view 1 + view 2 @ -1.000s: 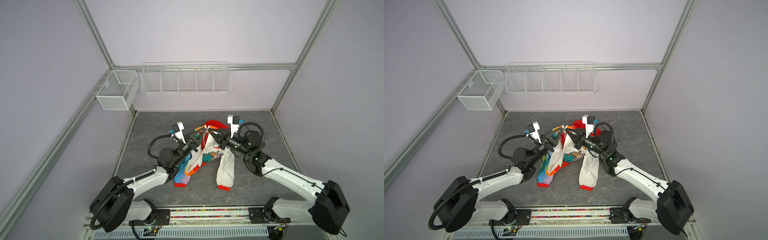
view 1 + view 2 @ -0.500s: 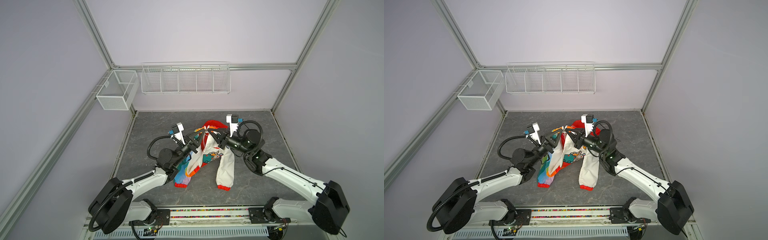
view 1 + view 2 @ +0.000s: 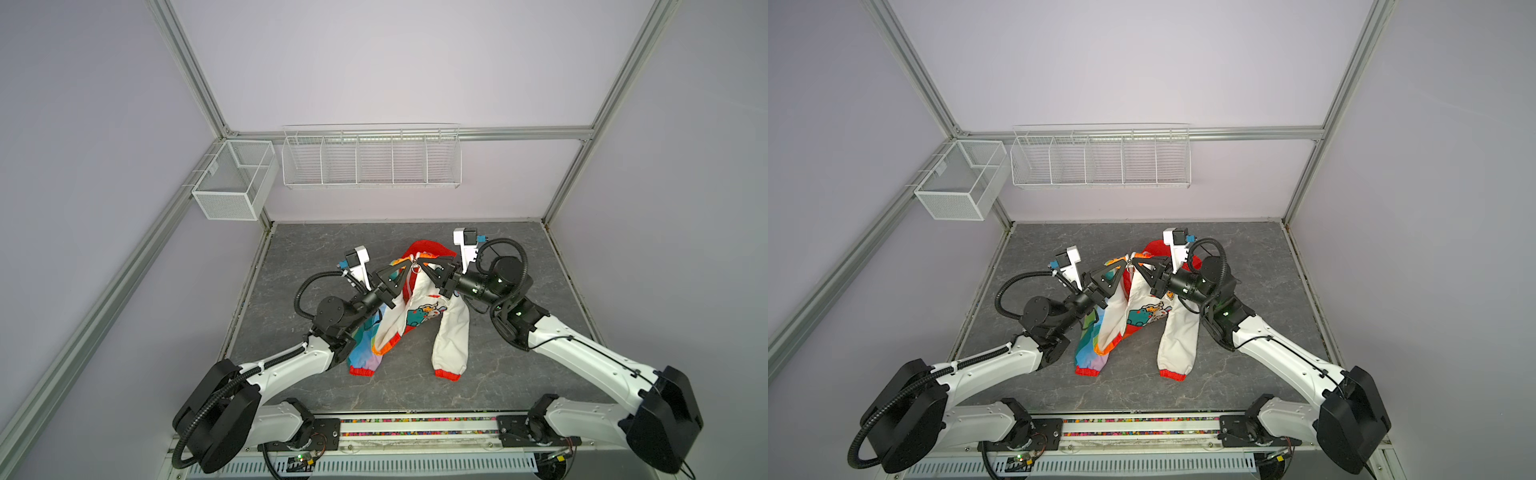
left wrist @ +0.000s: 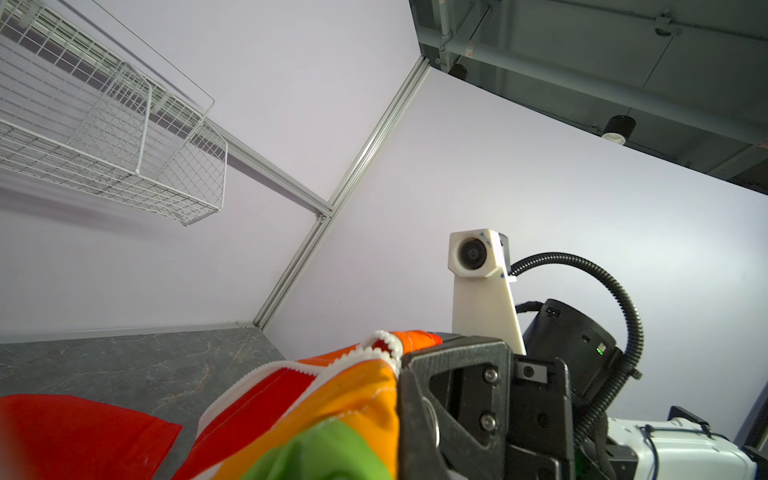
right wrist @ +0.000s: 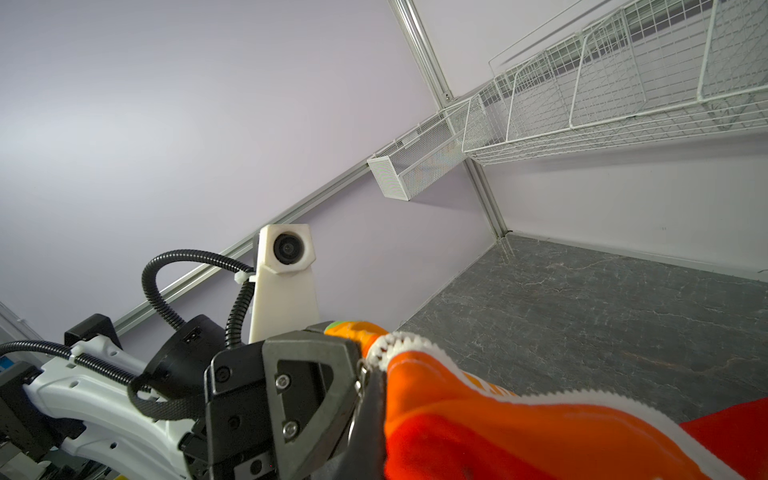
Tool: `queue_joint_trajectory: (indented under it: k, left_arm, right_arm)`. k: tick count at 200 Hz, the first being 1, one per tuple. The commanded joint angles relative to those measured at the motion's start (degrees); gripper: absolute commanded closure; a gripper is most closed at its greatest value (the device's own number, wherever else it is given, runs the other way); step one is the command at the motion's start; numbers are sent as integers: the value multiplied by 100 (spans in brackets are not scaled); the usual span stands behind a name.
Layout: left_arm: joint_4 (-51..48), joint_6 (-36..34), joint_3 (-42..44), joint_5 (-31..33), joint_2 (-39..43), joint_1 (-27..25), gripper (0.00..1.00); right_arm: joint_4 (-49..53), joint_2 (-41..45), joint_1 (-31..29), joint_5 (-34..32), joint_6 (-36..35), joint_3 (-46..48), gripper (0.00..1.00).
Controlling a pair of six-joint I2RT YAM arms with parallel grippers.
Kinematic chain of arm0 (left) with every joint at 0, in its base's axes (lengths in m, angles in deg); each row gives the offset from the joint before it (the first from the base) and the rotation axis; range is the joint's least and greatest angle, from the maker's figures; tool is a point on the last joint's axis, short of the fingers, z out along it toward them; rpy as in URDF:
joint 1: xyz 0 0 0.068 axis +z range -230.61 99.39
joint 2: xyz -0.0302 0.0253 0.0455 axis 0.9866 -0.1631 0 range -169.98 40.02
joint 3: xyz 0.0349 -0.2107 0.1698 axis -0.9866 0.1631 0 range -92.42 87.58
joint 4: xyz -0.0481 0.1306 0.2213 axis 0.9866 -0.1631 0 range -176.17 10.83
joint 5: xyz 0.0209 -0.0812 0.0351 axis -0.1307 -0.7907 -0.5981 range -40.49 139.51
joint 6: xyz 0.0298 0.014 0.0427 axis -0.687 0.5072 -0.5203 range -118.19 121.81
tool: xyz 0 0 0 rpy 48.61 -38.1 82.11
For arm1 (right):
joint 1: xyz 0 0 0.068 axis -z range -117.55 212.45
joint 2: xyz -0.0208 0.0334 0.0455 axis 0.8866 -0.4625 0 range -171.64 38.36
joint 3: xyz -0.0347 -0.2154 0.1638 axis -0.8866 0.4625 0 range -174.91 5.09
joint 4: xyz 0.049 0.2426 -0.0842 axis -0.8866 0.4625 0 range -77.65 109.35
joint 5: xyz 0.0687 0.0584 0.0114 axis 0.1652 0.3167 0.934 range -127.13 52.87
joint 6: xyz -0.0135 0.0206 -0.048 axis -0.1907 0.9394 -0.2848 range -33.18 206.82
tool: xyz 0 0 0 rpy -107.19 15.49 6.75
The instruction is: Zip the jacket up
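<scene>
In both top views the jacket [image 3: 415, 320] hangs from its collar over the middle of the grey table [image 3: 519, 374], with its red cuffs resting on the surface. I have bare table on every side of the jacket. The walls and the front rail are well apart from it, and the wire rack [image 3: 370, 158] sits high on the wall behind it. The left gripper [image 3: 406, 267] and right gripper [image 3: 420, 266] meet almost tip to tip at the jacket's top. Both are clamped on its front edges, the left on the rainbow half and the right on the white half.

In the left wrist view the right gripper faces me, closed on the orange trim just beside the white zipper teeth [image 4: 376, 347].

In the right wrist view the left gripper pinches the orange collar end. A metal ring sits at its jaws, probably the zipper pull, though it is too blurred to be sure. Open table stretches beyond the jacket to the wall.
</scene>
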Motion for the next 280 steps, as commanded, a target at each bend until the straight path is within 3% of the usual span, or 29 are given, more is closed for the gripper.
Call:
queue_joint_trajectory:
  k: [1,107,157,193,212,242,259,280]
  left_arm:
    - [0,88,67,-138,147,7,100]
    - [-333,395,50,-433,248,7,100]
    - [-865,565,61,-332,511,7,100]
    - [-1764,723,41,-341,784,7,100]
    - [-2307,830,24,-373,901,7,100]
    - [-2750,943,79,-409,1036,16,100]
    - [-2926,974,76,-403,1096,20,100]
    - [-3007,996,38,-411,1121,42,100]
  right_arm:
    - [-398,219,198,-268,112,-252,94]
    - [-266,128,418,-130,333,-415,94]
    - [831,54,432,75,94,-553,94]
    - [1510,-18,432,127,9,-501,93]
    - [1615,-23,445,120,-4,-412,83]
    - [2061,-7,519,-75,-33,-366,46]
    - [2439,-5,577,-110,-153,-379,39]
    - [2875,108,610,-248,-416,-370,38]
